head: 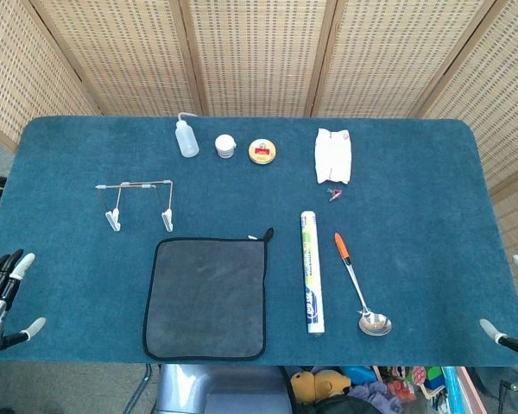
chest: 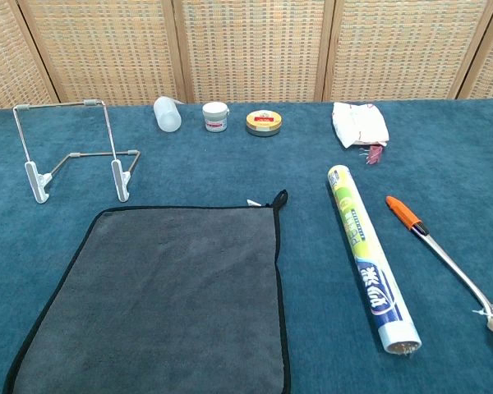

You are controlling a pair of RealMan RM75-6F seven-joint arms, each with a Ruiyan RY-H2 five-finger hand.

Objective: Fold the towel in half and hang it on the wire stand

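Grey towel (head: 206,297) flat; hands' fingers (head: 2,274) only in head view.

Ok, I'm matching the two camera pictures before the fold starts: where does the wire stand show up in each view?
Head view: the wire stand sits left of centre, just behind the grey towel's far left corner.
Chest view: the wire stand stands upright at upper left, again behind the towel.
Shared landmark: the white squeeze bottle lies to the stand's right, further back.
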